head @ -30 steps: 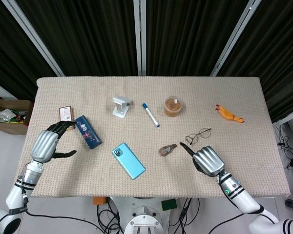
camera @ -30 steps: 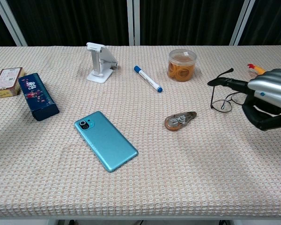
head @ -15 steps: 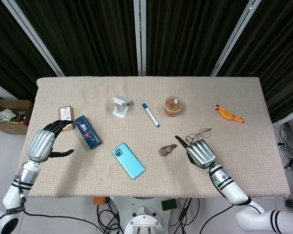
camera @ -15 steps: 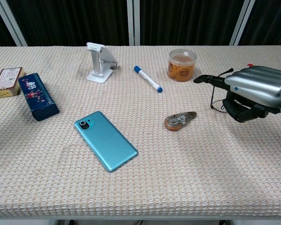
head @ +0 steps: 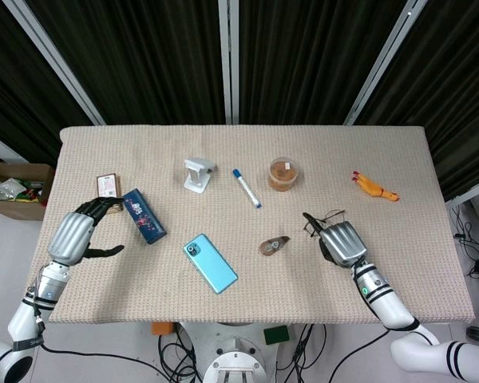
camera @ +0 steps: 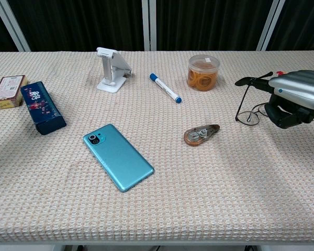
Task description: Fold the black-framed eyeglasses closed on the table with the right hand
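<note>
Desk (head: 399,263): covered by a beige woven cloth, seen from above in the head view and from the front in the chest view.
Eyeglasses (camera: 249,107): black-framed, found on the right part of the desk, just right of the tape dispenser; one temple arm is seen standing up from the cloth, the lenses lying low beside it. In the head view only a thin piece of the frame (head: 333,214) is shown past the fingers.
Right robot hand (camera: 295,99): placed palm down right over the eyeglasses, one finger stretched out over the raised temple arm, the other fingers curled under. Whether the frame is actually gripped cannot be told. It is also seen at (head: 341,242).
Left robot hand (head: 78,234): held over the left edge of the desk, fingers apart, nothing in it.
Tape dispenser (camera: 201,134): laid near the middle of the desk.
Phone (camera: 118,156): blue, laid face down, left of the tape dispenser.
Marker (camera: 165,88): blue-capped, set between the white stand (camera: 112,69) and the jar (camera: 203,71).
Dark blue box (camera: 42,107): at the left, with a small brown box (camera: 8,91) just beside it.
Rubber chicken (head: 374,187): at the far right.
</note>
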You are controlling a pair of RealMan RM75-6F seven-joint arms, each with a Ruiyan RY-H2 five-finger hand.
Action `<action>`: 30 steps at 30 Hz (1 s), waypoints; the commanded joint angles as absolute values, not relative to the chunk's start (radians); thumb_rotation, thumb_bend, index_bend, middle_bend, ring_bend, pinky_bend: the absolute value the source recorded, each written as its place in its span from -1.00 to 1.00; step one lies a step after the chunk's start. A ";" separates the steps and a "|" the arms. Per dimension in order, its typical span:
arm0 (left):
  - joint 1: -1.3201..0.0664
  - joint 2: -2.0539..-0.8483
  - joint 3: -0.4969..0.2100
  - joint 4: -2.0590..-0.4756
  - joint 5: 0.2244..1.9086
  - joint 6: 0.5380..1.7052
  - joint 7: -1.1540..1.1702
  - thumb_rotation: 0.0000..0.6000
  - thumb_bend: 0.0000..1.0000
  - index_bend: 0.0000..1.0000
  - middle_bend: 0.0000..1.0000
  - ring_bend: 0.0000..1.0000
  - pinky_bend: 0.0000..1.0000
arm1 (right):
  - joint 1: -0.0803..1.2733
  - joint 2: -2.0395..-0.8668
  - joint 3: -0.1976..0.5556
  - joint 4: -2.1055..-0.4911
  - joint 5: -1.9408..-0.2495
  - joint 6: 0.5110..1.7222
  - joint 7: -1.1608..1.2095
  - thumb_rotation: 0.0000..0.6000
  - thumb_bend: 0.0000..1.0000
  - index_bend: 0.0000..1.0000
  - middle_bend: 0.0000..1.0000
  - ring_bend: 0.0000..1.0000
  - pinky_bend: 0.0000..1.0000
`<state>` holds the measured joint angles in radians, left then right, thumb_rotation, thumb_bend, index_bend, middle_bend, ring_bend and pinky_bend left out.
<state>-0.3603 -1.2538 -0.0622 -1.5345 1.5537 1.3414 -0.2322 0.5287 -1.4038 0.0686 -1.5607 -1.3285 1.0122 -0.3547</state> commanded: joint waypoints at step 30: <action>-0.372 -1.262 -0.066 -1.544 1.534 1.313 -0.205 0.97 -0.89 -0.65 -0.59 -0.61 -0.46 | 0.539 -1.462 0.051 -1.324 -1.302 0.900 -0.101 1.00 0.57 -1.00 0.79 0.63 0.56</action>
